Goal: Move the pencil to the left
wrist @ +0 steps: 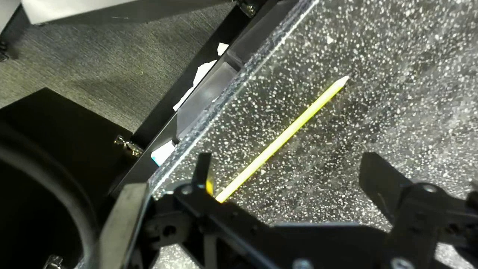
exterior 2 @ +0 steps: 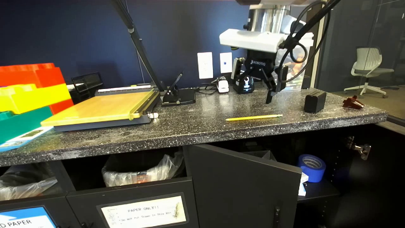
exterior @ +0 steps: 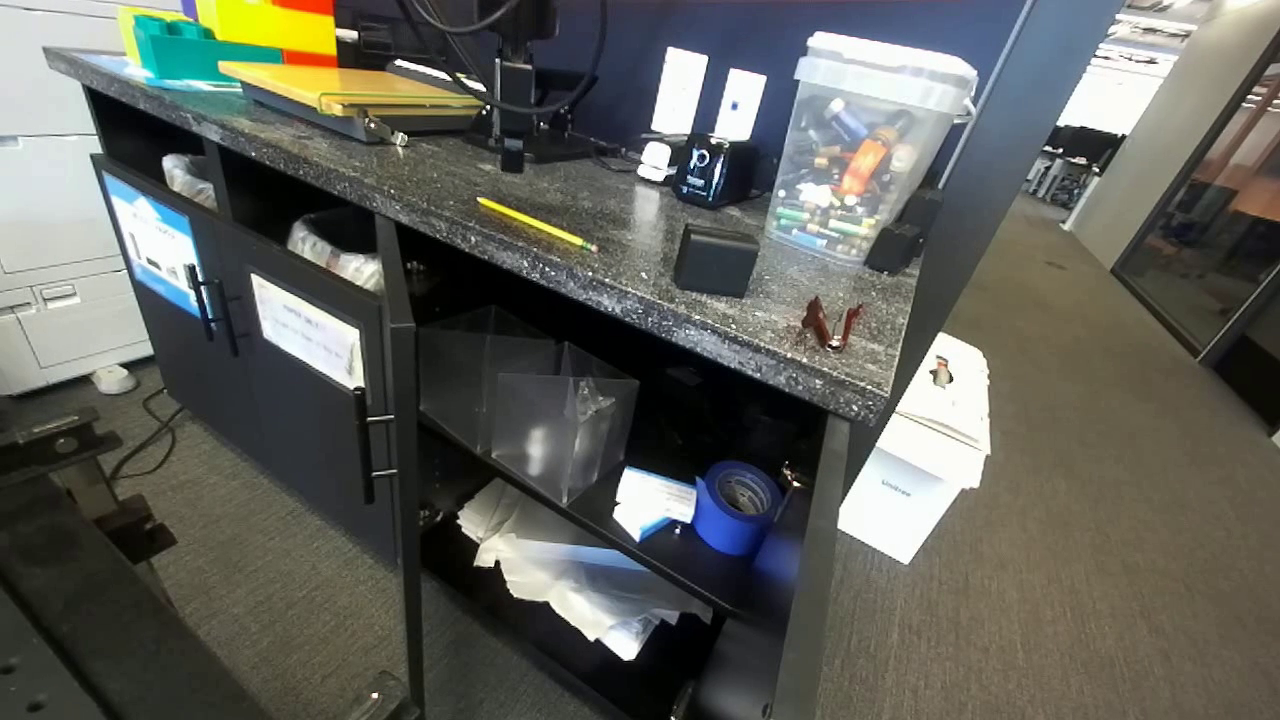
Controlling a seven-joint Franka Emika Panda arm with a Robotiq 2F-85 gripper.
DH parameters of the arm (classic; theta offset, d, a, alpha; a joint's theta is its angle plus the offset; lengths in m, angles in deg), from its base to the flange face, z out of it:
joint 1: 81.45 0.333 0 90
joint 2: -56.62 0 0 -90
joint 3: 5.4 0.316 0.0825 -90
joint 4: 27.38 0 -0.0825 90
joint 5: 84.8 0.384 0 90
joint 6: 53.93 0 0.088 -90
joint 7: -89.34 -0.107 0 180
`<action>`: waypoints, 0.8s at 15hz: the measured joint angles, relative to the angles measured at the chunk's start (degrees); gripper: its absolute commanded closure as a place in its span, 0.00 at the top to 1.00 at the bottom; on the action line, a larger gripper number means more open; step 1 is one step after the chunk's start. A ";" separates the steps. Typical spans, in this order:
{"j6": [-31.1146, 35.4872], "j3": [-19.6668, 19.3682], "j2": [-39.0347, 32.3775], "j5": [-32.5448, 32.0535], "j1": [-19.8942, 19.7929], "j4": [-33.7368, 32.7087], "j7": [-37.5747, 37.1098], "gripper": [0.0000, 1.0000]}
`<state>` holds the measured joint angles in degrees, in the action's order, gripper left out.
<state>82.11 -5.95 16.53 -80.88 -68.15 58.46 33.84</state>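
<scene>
The thin yellow pencil [exterior: 537,224] lies flat on the dark speckled counter [exterior 2: 196,123], near its front edge. It also shows in an exterior view [exterior 2: 254,117], with its point to the left and its eraser end to the right. In the wrist view the pencil [wrist: 283,138] runs diagonally, its point at the upper right; its eraser end is hidden behind the left finger. My gripper [wrist: 286,166] is open with nothing between its fingers. In an exterior view the gripper [exterior 2: 254,95] hangs above the counter, above and behind the pencil, apart from it.
A black block [exterior 2: 315,102] and a red staple remover [exterior 2: 353,103] stand right of the pencil. A yellow paper cutter [exterior 2: 101,106] lies to the left. A clear battery tub [exterior: 850,150] and a black device [exterior: 716,170] stand behind. A cabinet door [exterior 2: 243,183] hangs open below.
</scene>
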 measured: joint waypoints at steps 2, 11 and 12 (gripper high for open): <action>-0.62 -1.00 -4.77 -0.02 0.29 -5.71 -1.54 1.00; -14.74 -4.52 -20.66 -1.35 0.88 -27.58 -11.54 1.00; -16.86 -4.60 -21.51 -1.68 0.94 -29.60 -12.83 0.75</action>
<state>65.25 -10.55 -4.98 -82.56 -67.21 28.87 21.01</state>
